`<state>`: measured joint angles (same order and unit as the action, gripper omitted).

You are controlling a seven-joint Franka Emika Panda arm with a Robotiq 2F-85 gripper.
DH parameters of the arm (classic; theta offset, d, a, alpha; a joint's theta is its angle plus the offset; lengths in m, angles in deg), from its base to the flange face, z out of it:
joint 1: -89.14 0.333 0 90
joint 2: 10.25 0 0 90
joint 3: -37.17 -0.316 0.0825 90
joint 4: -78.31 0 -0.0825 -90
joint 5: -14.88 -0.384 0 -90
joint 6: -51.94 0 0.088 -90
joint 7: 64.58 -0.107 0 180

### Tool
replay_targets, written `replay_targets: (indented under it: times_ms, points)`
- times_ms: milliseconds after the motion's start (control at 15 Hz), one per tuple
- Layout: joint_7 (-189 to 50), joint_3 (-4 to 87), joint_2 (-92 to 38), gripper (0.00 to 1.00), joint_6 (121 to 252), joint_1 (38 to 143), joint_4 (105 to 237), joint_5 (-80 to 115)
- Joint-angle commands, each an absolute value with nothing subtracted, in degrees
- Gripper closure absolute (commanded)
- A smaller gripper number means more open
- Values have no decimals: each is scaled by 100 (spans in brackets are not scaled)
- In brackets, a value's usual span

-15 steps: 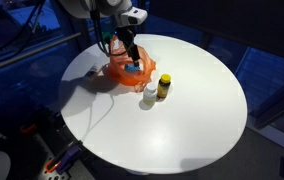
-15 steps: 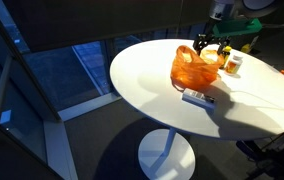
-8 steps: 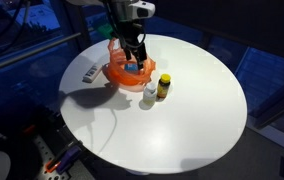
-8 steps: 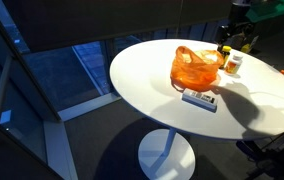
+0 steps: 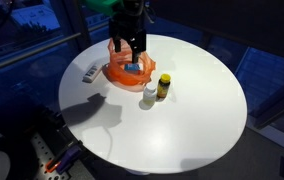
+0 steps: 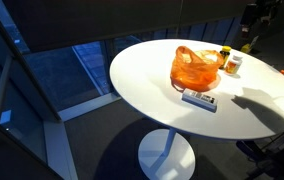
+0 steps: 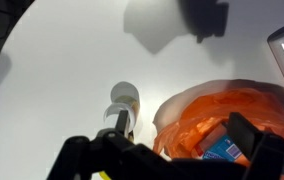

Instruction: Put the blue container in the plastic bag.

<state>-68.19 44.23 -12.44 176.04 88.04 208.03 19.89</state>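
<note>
The blue container (image 5: 132, 69) lies inside the orange plastic bag (image 5: 125, 73) on the round white table (image 5: 192, 110). In the wrist view the container (image 7: 227, 150) shows through the bag's open mouth (image 7: 217, 110). My gripper (image 5: 129, 42) hangs above the bag, open and empty, with one finger over the bag's mouth (image 7: 182, 135) and the other over the white bottle. In an exterior view the bag (image 6: 195, 68) sits at the table's far side and the gripper (image 6: 254, 18) is high above it, near the frame's top right.
A white bottle (image 5: 149, 93) and a yellow-labelled bottle (image 5: 164, 87) stand right next to the bag. The white bottle also shows in the wrist view (image 7: 125, 98). A flat remote-like object (image 5: 89, 73) lies on the bag's other side, near the table edge (image 6: 199, 99).
My gripper has risen up and sideways out of the bag. The blue container stays in the bag. The bottles have not moved.
</note>
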Motion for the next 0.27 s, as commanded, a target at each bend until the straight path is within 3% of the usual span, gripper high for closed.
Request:
replay_targets:
  times_ms: [0, 200]
  points:
    - [-6597, 4345, -985, 0, 17115, 8648, 20699, 1966]
    - [-6761, 4315, -1084, 0, 17310, 8660, 20755, 1989]
